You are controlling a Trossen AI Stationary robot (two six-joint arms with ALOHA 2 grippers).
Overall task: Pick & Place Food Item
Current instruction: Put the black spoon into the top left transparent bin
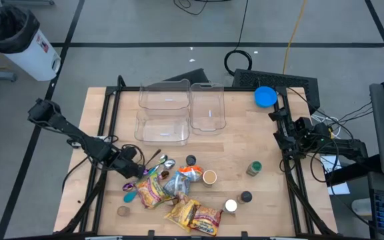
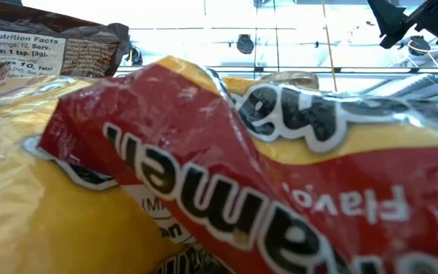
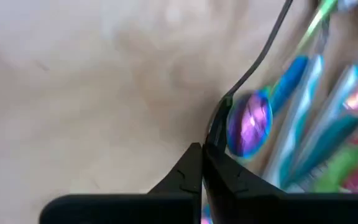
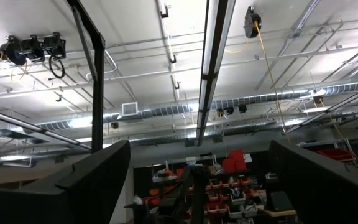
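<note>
The left gripper point(image 3: 202, 163) has its fingers pinched together on the thin dark spoon point(image 3: 249, 123), while the light, crinkly, slippery noodle packet point(image 1: 153, 191) beyond wants pinching by an edge.

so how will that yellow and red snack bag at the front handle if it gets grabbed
The yellow and red snack bag looks crinkled and creased in the low view, so probably floppy and light. Its glossy film may slip between fingers. It overlaps a second snack bag, which could drag along.
</note>
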